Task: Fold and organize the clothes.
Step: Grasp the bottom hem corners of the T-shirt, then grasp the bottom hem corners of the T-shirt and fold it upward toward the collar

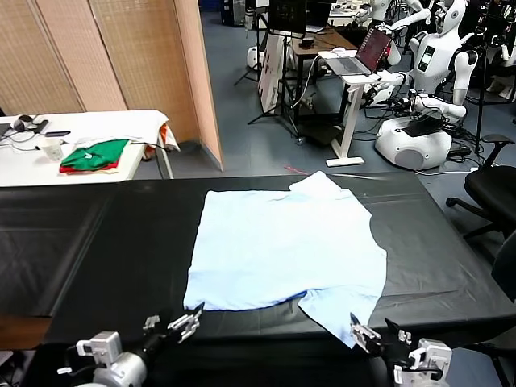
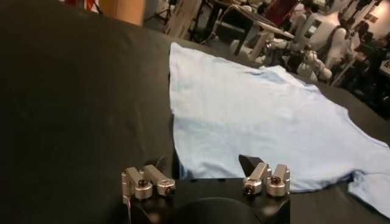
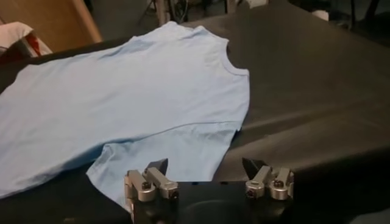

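Across the middle of the black table (image 1: 97, 242), pale blue T-shirt (image 1: 282, 246) spread flat, left gripper (image 1: 172, 327) unclenched and empty at its near-left corner, right gripper (image 1: 375, 335) likewise parted beside the near-right sleeve (image 1: 343, 302)

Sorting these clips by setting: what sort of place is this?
Likely a robotics lab: white humanoid robots stand in the background beside a laptop on a stand, with office chairs around the black table.
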